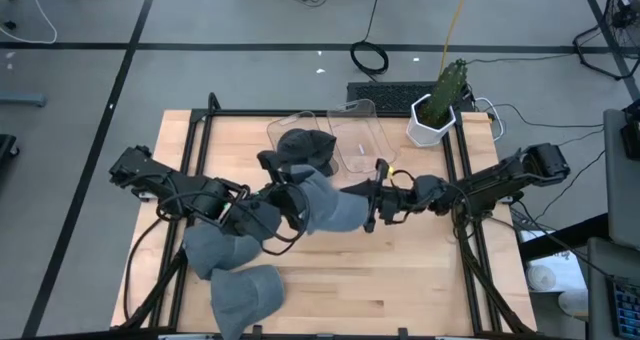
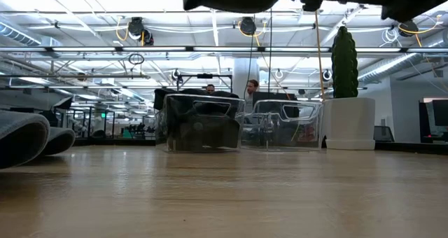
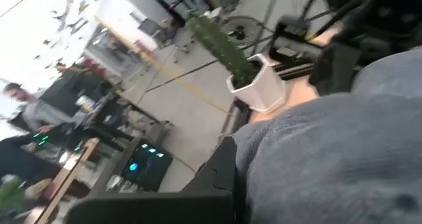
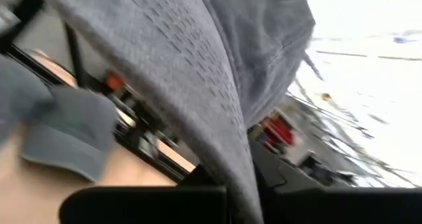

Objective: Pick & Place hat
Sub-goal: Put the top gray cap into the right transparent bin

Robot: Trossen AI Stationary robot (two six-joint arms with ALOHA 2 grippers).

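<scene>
Gripping grey hat (image 1: 325, 208) | left gripper (image 1: 292, 206), right gripper (image 1: 372, 207) both clenched, apparently | cactus pot (image 1: 432, 123) beyond bins (image 1: 362, 138)

Grey tiled floor (image 1: 240, 20) surrounds the table; ceiling strip lights (image 2: 84, 21) brighten a workshop behind.

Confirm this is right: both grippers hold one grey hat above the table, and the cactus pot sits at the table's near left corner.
Wrong on the pot. In the high view the left gripper and right gripper do hold one grey hat between them, but the cactus pot sits at the far right corner, beside the clear bins.
</scene>
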